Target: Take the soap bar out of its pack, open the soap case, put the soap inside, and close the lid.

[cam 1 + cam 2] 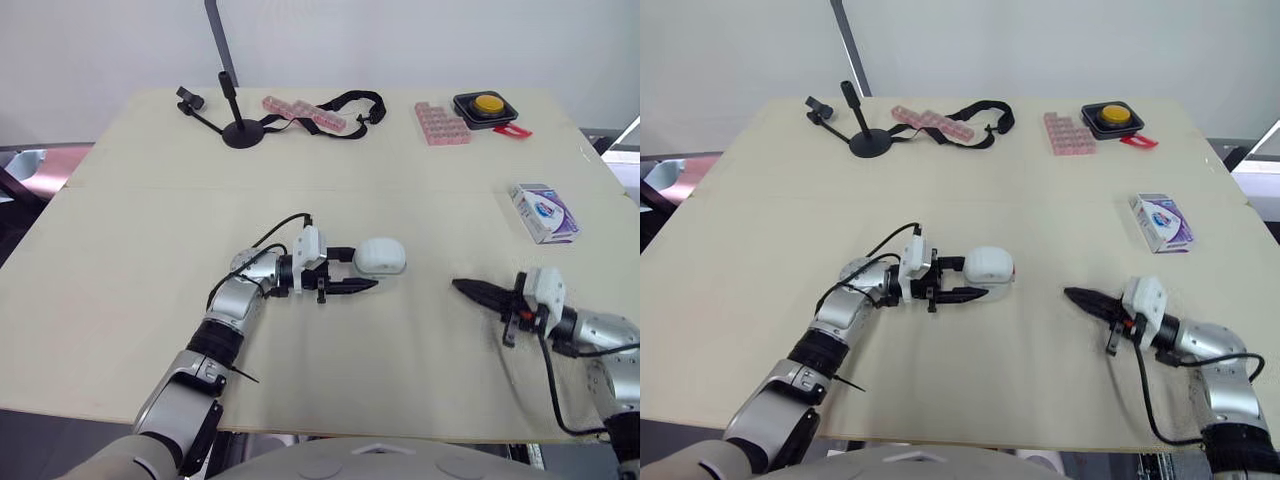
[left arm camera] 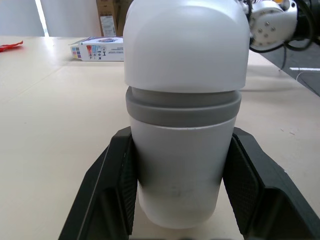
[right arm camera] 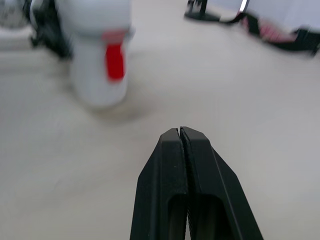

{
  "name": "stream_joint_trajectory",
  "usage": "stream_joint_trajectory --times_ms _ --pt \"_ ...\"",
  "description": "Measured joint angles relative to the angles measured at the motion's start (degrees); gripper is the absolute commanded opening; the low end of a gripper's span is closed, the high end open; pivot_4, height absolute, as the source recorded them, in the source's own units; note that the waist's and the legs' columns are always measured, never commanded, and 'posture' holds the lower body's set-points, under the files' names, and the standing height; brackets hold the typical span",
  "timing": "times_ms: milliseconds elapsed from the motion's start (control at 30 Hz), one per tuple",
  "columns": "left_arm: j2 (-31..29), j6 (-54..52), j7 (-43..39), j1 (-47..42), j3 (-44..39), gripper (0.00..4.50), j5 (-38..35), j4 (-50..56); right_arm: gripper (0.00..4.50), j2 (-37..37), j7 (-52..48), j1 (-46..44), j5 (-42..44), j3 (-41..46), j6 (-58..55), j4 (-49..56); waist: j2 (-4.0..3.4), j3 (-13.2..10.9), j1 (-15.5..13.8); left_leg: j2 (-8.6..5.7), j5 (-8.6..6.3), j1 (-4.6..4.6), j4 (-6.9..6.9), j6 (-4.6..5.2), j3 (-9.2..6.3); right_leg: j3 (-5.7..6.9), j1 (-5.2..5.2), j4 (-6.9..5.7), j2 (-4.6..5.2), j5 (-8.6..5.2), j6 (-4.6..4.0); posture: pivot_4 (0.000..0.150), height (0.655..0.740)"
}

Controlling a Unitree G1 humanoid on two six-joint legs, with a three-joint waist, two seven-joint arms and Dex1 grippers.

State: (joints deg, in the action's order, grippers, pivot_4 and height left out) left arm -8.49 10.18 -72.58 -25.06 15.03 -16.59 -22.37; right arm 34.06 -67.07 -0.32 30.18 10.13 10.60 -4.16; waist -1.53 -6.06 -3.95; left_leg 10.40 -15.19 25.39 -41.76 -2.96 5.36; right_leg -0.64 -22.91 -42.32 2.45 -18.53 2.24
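Observation:
The white soap case (image 1: 381, 256) with a grey band stands on the table near its middle, lid closed, a red latch (image 3: 115, 60) on its side. My left gripper (image 1: 366, 268) is shut on the case; in the left wrist view the case (image 2: 185, 100) sits tight between both black fingers (image 2: 112, 185). The soap pack (image 1: 543, 212), a white and purple box, lies flat at the right side of the table, apart from both grippers. My right gripper (image 1: 458, 286) is shut and empty, low over the table right of the case, pointing at it.
Along the far edge are a black stand (image 1: 240, 130), a black strap (image 1: 347, 103), two pink pill organisers (image 1: 303, 112) (image 1: 440, 123) and a yellow button in a black box (image 1: 485, 106). The table's front edge (image 1: 400, 432) runs close under my arms.

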Motion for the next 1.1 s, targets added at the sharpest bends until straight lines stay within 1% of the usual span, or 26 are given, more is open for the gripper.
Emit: stream_joint_trajectory --times_ms 167,267,467,667,1033,1100 --pt "-0.08 -0.06 -0.69 0.48 -0.17 1.86 -0.11 0.71 0.02 1.37 2.09 -3.51 5.10 -0.84 -10.03 11.53 -0.01 0.00 -0.36 0.00 -0.01 0.00 0.00 0.03 -0.04 0.11 -0.02 -0.10 0.04 -0.04 -0.07 0.150 0.7160" --pt "-0.05 0.07 -1.15 0.65 -0.21 1.86 -0.10 0.71 0.02 2.20 2.98 -5.36 6.50 -2.39 -15.11 17.09 0.00 0.00 -0.48 0.00 -0.01 0.02 0.00 0.03 -0.04 0.13 -0.03 -0.08 0.06 -0.04 -0.07 0.150 0.7160" --pt "0.19 0.42 -1.55 0.72 -0.22 1.86 -0.01 0.71 0.02 2.26 5.28 -9.67 6.58 -6.98 -22.66 23.35 -0.01 0.00 -0.46 -0.01 0.00 0.01 0.00 0.02 -0.01 0.12 -0.04 -0.08 0.06 -0.04 -0.07 0.150 0.7160" --pt "0.25 0.54 -1.62 0.72 -0.25 1.86 0.25 0.71 0.02 2.48 5.16 -10.66 4.75 -9.92 -24.49 24.39 -0.01 0.00 -0.60 -0.03 -0.01 0.04 0.00 0.02 0.00 0.12 -0.04 -0.07 0.08 -0.04 -0.07 0.150 0.7160" --pt "0.21 0.54 -1.47 0.73 -0.24 1.86 0.39 0.71 0.02 1.55 4.98 -13.38 2.63 -12.36 -24.54 23.77 -0.01 0.00 -0.57 -0.02 0.00 0.04 0.00 0.01 0.00 0.12 -0.04 -0.09 0.07 -0.03 -0.06 0.150 0.7160" --pt "0.04 0.53 -1.28 0.74 -0.25 1.86 0.49 0.71 0.02 1.93 5.25 -13.69 0.26 -13.52 -24.62 22.59 -0.01 0.00 -0.57 -0.03 0.00 0.04 0.00 0.00 0.00 0.12 -0.04 -0.09 0.07 -0.03 -0.06 0.150 0.7160"
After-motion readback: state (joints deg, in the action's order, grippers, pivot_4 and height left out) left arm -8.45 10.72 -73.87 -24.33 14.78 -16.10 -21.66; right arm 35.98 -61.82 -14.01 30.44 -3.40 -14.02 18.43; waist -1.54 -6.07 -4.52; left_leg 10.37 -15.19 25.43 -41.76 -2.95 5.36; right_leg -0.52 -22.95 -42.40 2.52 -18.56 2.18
